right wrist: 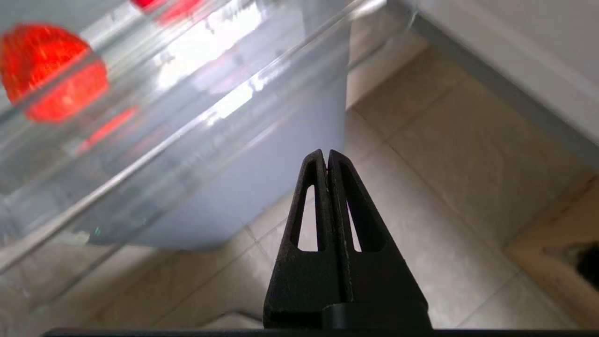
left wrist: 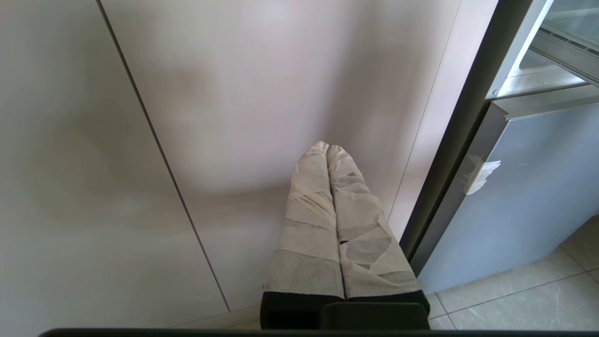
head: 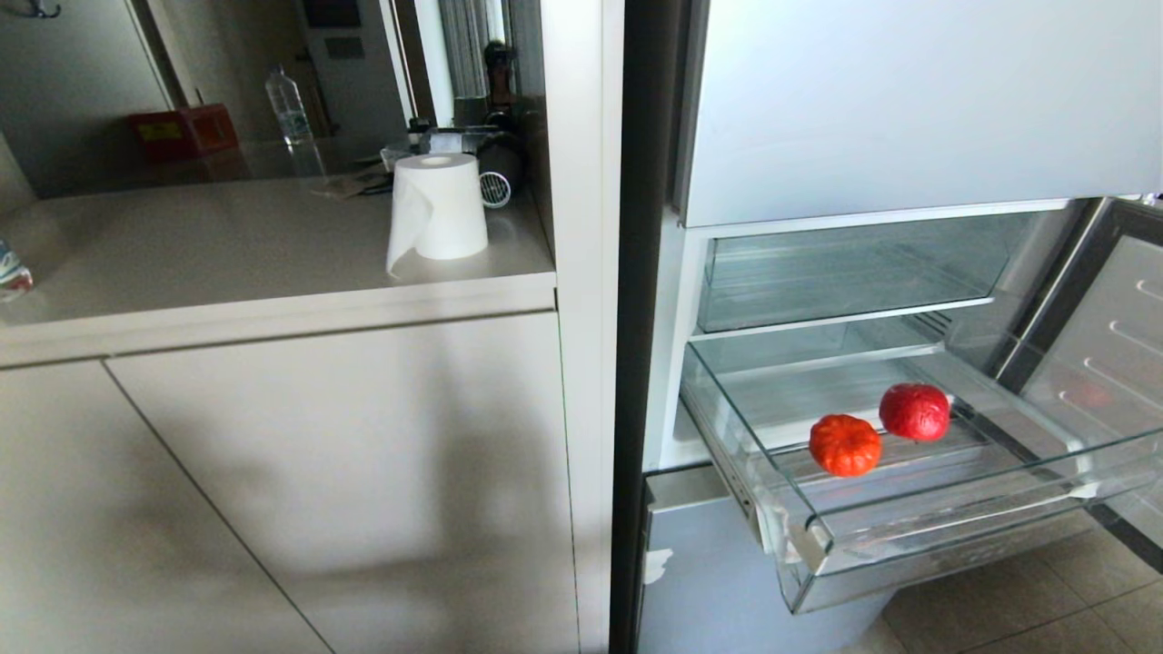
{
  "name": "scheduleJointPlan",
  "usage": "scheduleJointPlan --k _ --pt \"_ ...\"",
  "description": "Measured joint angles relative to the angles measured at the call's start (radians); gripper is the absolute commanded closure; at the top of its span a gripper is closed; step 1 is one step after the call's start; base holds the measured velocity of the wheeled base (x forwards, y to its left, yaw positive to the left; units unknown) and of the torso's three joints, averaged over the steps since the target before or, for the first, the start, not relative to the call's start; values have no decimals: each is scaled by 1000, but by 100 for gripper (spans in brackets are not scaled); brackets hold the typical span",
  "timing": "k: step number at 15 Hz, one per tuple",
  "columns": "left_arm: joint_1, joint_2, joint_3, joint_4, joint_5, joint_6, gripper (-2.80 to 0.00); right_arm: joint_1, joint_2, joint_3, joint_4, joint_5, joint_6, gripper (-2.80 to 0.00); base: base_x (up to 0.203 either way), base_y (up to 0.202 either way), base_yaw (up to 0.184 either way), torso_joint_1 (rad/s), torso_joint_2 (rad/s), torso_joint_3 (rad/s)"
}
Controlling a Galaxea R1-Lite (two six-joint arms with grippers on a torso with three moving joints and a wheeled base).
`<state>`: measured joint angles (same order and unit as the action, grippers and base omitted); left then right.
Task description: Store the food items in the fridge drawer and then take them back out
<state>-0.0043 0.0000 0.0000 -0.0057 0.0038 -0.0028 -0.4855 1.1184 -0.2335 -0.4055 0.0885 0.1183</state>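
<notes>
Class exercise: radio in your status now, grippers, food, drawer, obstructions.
Left gripper shut, parked by the cabinet. Right gripper shut, empty, below the drawer. Drawer open, two red food items inside. Nothing in the way.

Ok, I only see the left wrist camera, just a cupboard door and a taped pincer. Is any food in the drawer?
Observer: Yes, two food items, an orange ribbed one and a red one, sit in the pulled-out fridge drawer.
Operator: Is the other pincer holding something?
Observer: No, the right pincer is shut on nothing, pointing at the floor tiles near the drawer.
Operator: What's on the counter?
Observer: A paper towel roll stands on the counter.
</notes>
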Motion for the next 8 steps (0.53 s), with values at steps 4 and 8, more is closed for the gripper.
scheduleJointPlan --k 4,8 --pt "0 0 0 0 0 0 0 23 120 -38 -11 106 4 0 0 0 0 0 0 0" --pt "0 0 0 0 0 0 0 136 317 -140 -59 151 9 0 0 0 0 0 0 0"
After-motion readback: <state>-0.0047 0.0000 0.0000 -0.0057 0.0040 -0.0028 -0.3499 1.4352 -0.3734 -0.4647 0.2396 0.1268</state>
